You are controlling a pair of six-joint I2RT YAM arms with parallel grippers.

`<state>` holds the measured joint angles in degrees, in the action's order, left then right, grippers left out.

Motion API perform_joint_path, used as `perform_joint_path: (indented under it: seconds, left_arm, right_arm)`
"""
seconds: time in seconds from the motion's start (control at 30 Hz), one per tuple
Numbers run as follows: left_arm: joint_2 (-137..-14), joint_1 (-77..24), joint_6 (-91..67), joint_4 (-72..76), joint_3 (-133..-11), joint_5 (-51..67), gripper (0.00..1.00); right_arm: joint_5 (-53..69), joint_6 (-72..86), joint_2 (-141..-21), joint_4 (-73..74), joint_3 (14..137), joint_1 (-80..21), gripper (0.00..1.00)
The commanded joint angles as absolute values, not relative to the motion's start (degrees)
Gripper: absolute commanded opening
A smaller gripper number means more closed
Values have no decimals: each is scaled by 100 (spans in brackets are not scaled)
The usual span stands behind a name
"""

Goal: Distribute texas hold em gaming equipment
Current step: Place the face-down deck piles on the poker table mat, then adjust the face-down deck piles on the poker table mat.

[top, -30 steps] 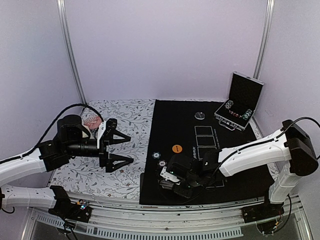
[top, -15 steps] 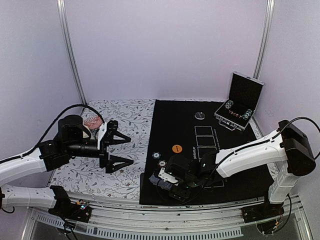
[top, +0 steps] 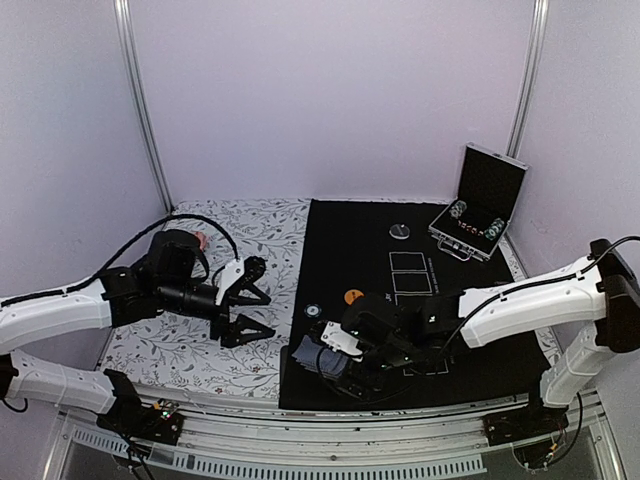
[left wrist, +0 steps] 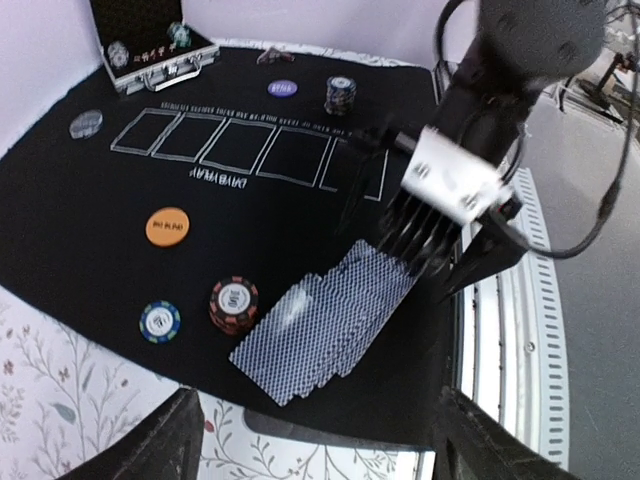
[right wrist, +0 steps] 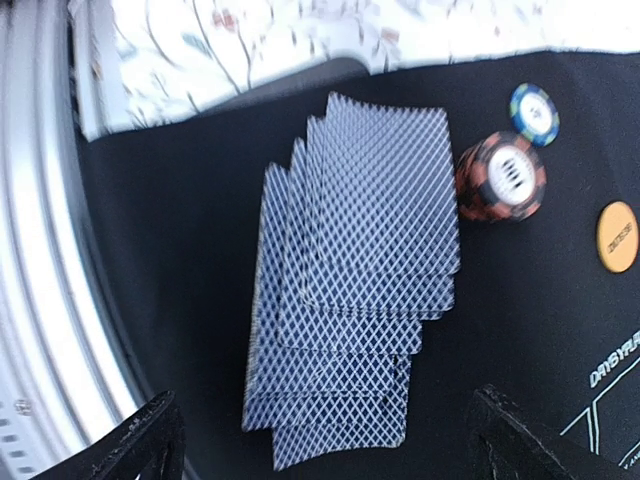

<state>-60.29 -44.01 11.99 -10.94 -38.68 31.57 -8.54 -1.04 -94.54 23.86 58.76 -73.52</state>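
Observation:
A fan of grey-blue-backed playing cards (top: pixel 306 353) (left wrist: pixel 325 320) (right wrist: pixel 350 290) lies flat on the black mat (top: pixel 350 250) near its front left corner. My right gripper (top: pixel 338 366) (right wrist: pixel 330 445) hovers open just over the cards' near end, holding nothing. A red-and-black chip stack (left wrist: pixel 234 303) (right wrist: pixel 503 177) stands beside the fan, next to a single blue chip (top: pixel 313 311) (left wrist: pixel 160 321) (right wrist: pixel 533 113). The orange button disc (top: pixel 353 296) (left wrist: pixel 167 226) lies further in. My left gripper (top: pixel 262 303) (left wrist: pixel 325 445) is open and empty over the floral cloth, facing the mat's left edge.
An open silver-edged case (top: pixel 480 205) (left wrist: pixel 150 45) with chips stands at the back right. A silver disc (top: pixel 400 231) (left wrist: pixel 86 124), a purple disc (left wrist: pixel 283 88) and another chip stack (left wrist: pixel 341 94) sit around the printed card boxes (top: pixel 410 280). A metal rail (left wrist: pixel 520 300) runs along the front.
My right gripper has opened and let go of the cards, which now lie fanned on the mat. The left arm has swung right toward the mat, its jaws narrowing slightly.

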Motion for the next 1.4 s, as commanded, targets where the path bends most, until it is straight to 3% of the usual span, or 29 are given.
perform_joint_path:
  seconds: [0.0,0.23,0.37,0.63,0.87,1.37]
  left_arm:
    - [-6381,-4444,473,-1429,-4048,2548,70]
    - [-7100,-4454,-1898,-810,-3899,2203,36]
    - [-7593,-4479,-2385,-462,-3903,1927,29]
    - [-8713,-4557,-2468,-194,-4200,2071,33]
    - [-9207,-4677,-2502,-84,-4453,2210,36]
    - [-9759,-4807,-2462,-97,-4658,2224,41]
  right_arm:
    - [-487,388,-8775,2253,5820,-7384,99]
    - [-501,2713,-8235,2245,5725,-7101,99]
    - [-587,4812,-7803,2332,4990,-6883,81]
    - [86,6914,-7445,473,3316,-6882,64]
    - [191,7008,-8257,-52,3519,-6887,60]
    - [218,7038,-8787,-397,3603,-6791,57]
